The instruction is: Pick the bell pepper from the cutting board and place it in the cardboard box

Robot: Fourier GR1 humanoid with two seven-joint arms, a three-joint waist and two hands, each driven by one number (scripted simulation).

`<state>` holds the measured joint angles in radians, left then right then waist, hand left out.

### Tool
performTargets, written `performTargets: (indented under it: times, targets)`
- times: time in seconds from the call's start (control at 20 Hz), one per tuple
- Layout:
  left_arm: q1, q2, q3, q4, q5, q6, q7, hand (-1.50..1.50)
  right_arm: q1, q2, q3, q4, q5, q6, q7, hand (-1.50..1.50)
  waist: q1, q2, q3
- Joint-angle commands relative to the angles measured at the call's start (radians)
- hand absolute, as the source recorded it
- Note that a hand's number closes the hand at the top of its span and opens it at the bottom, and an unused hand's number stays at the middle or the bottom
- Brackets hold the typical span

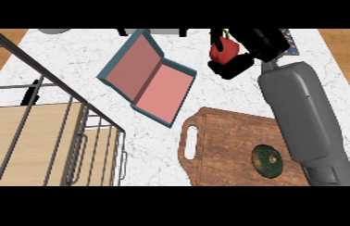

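pepper: red bell pepper [223, 50] was off the cutting board [232, 141], held up over the tabletop [89, 49] toward the far side, green stem just showing at its top
right robot hand: right robot hand [240, 58] had its black fingers curled round the pepper, clamped on it from the right and from below; part of the pepper was hidden by the fingers
right forearm: grey, ran from the lower right edge up across the right part of the board to the hand
box: cardboard box [149, 78] lay open on the tabletop, teal outside, pink inside, two shallow halves joined at a fold; its long axis ran on a slant from upper left to lower right
key relation: box lay to the left of the held pepper and somewhat nearer the robot; the near half's upper right corner sat close to the hand, apart from it, with bare tabletop between
judgement: the carry likely needed a leftward, slightly nearer travel before lowering; pepper was not yet over either half
nearer arm: right, already holding; the left robot hand did not show
board: wooden, with a handle slot at its left; a dark green round squash [268, 160] rested on its near right part
rack: wire rack [61, 141] with pale wooden shelves stood at the lower left, well apart from the hand
risk: judged, the box's raised wall could catch the pepper on a low approach
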<state>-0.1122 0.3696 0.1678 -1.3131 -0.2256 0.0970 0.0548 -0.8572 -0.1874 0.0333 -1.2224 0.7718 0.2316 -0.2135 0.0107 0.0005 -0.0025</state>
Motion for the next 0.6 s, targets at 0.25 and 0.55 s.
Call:
performTargets:
  times: [0.25,0.55]
  targets:
    - [-0.02,0.005,0.005,-0.019,0.0,-0.021,-0.006,0.0,-0.261,0.184,-0.014,0.224,-0.078,-0.062,0.227,1.5,0.018,0.004,0.002]
    - [-0.049,-0.034,-0.024,-0.015,-0.036,0.009,0.017,0.0,-0.362,0.186,0.064,0.466,-0.215,-0.18,0.221,1.5,0.033,0.009,0.002]
